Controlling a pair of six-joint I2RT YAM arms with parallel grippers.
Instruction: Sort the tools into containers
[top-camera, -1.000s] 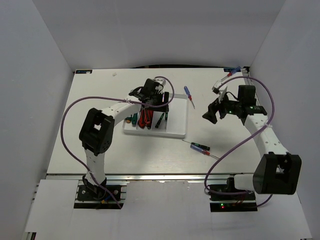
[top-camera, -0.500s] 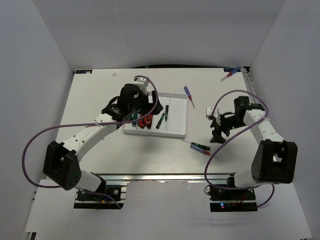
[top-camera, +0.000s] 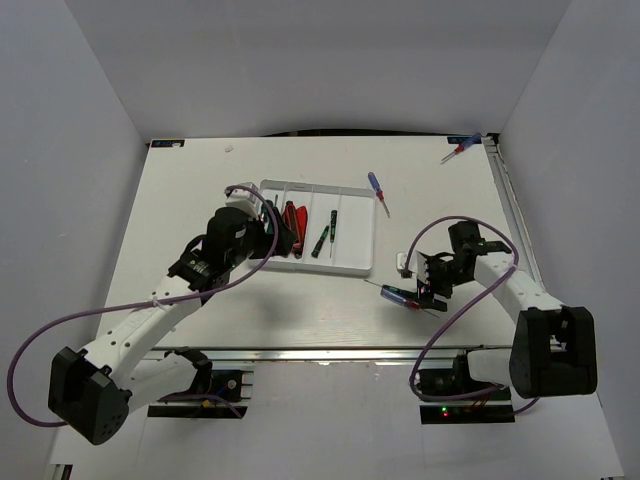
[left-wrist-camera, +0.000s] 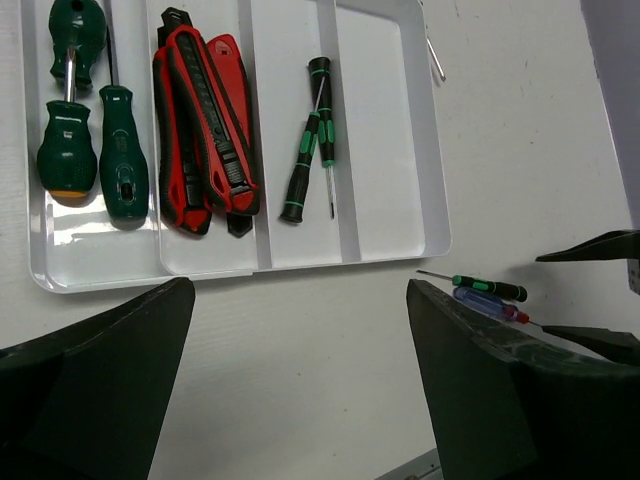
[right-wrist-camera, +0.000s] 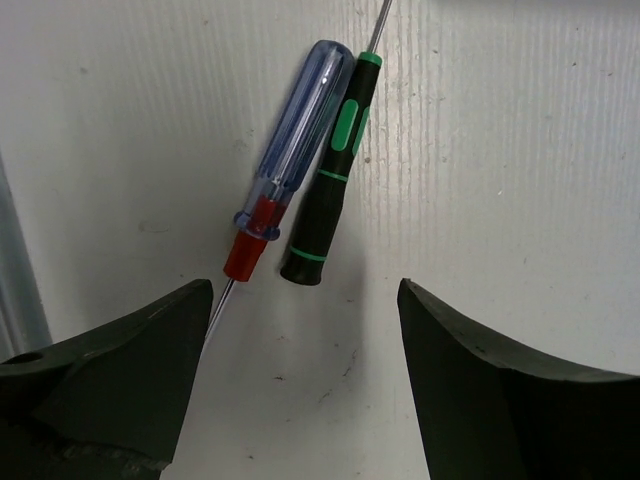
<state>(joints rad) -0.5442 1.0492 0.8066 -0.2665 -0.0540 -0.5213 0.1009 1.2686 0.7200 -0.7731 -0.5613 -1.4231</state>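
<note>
room: white walls (top-camera: 70, 150), white table (top-camera: 180, 180) | tray (top-camera: 356, 235): middle of table, some tools (left-wrist-camera: 205, 130) inside | left gripper (left-wrist-camera: 300, 290): wide open, empty, by tray | right gripper (right-wrist-camera: 302, 285): wide open above two screwdrivers (right-wrist-camera: 290, 150) on table

Top external: high over the near edge, whole table (top-camera: 180, 190). Left wrist: above the tray's (left-wrist-camera: 380, 150) near side, facing down. Right wrist: close over the blue driver (right-wrist-camera: 292, 130), which shows in all three.

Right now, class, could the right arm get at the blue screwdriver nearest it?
Probably yes: the right gripper hangs open above the blue screwdriver, nothing covering it, though the black driver close beside may get pinched.
</note>
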